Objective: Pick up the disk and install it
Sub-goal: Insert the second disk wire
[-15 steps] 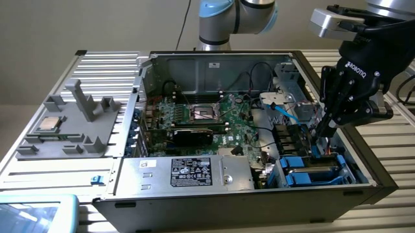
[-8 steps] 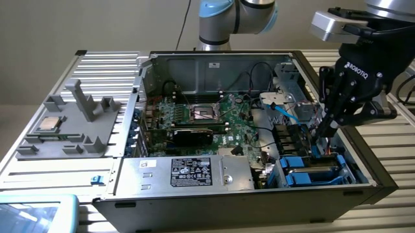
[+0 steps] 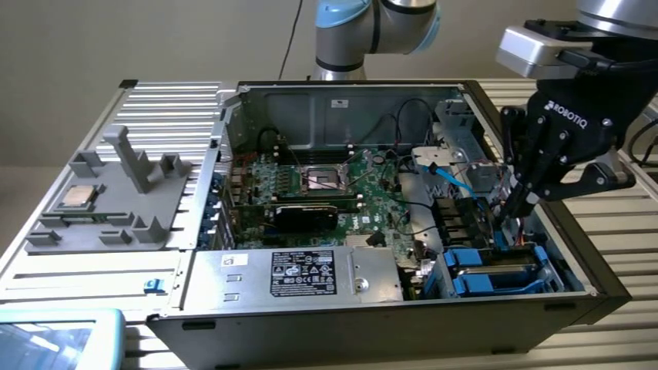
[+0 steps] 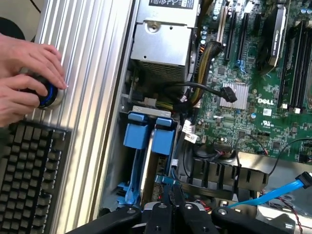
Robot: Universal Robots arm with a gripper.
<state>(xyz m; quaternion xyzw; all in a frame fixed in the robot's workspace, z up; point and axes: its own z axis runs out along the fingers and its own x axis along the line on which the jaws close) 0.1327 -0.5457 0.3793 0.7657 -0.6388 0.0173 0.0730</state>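
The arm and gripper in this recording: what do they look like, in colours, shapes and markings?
The arm is built of silver-grey metal tubes with light blue caps at the joints. A pale grey block sits at the wrist, above the gripper. The gripper is black with a broad body that bears white ROBOTIQ lettering, and its black linkage fingers taper to thin tips. In the wrist view the same fingers are glossy black with round pivot screws.

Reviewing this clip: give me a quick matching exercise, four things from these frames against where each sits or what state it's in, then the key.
Things:
1. gripper
2. processor chip
3. power supply
4. keyboard

Place or state:
A. on the grey tray outside the case
B. shut, reaching down into the blue drive bay
C. beside a person's hands on a knob
D. silver box with a black label, at the case's near edge

Pairs: 1-B, 2-A, 3-D, 4-C
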